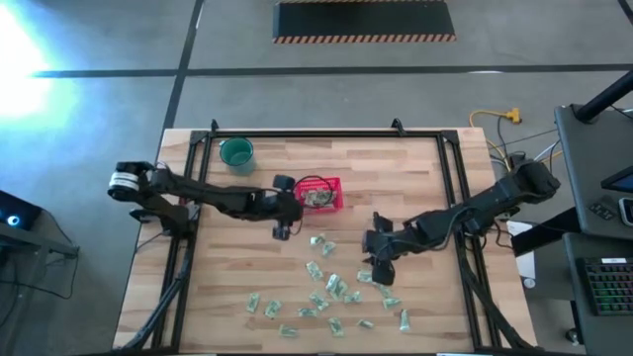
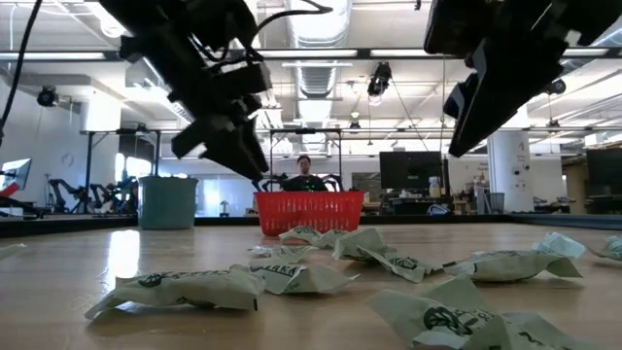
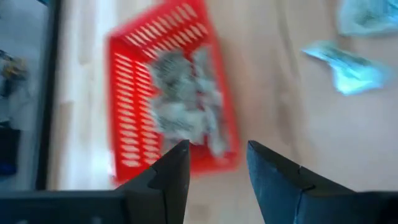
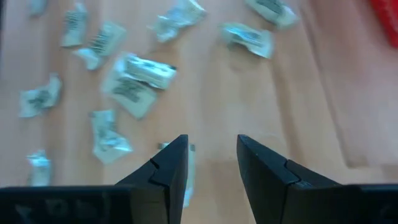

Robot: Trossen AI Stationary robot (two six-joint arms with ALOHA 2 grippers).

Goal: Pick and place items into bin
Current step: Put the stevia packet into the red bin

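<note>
Left gripper (image 3: 214,163) parted and empty beside red basket (image 1: 331,185) — packets (image 3: 180,102) inside blurred. Right gripper (image 4: 211,155) parted, empty, above scattered packets (image 1: 331,287).

Grey concrete floor (image 1: 119,99) w/ dark seams; striped mat (image 1: 364,20) at top. Open workshop behind: ceiling strip lights (image 2: 58,55), monitors (image 2: 405,167), desk w/ keyboard (image 1: 605,282) at right.

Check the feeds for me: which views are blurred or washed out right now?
Left wrist view: red basket and the packets in it smeared by motion. Right wrist view: loose packets soft. High view: glare at top left. Low view: nearest packet soft, both arms dark silhouettes.
</note>
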